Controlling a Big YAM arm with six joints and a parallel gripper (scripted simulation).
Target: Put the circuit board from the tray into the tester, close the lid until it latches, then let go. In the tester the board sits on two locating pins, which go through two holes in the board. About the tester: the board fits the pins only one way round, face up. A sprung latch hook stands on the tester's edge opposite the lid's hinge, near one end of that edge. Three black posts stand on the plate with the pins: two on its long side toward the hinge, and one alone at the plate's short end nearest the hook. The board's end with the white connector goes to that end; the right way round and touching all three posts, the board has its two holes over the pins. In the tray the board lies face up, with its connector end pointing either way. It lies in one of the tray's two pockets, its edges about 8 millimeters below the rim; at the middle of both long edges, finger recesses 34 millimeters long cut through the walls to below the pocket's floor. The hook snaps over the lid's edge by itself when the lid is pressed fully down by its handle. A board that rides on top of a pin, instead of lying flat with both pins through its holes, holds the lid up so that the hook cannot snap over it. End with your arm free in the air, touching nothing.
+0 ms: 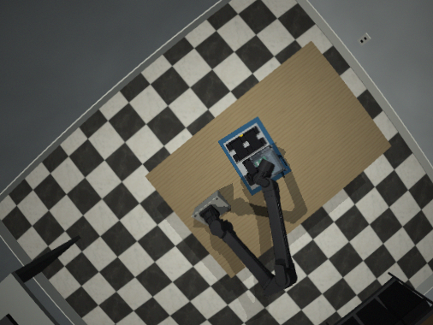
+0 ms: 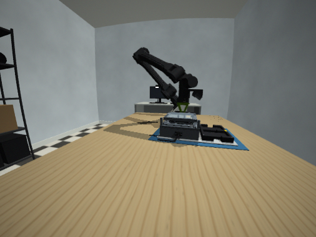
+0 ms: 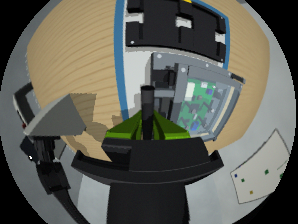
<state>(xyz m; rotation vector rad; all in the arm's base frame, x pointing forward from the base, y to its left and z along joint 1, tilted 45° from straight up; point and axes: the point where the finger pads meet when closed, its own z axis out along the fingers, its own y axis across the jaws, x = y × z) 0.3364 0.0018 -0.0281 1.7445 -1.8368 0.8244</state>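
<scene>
Wrist view: fingers clamped on the lid handle (image 3: 148, 96), which runs toward 12 o'clock; circuit board (image 3: 201, 103) under the lid (image 3: 193, 72) at 2 o'clock (latching unclear).

A wooden table (image 2: 125, 187) with a striped grain stands on a black-and-white checkered floor (image 1: 128, 128) in a room enclosed by plain grey walls (image 2: 62, 78), one of them fitted with a small socket plate (image 1: 364, 38). A black shelf rack (image 2: 17, 90) holding a brown cardboard box (image 2: 7, 118) stands by the left wall in the exterior view, while a low grey cabinet (image 2: 147, 107) topped by a dark monitor (image 2: 157, 93) sits against the far wall.
</scene>
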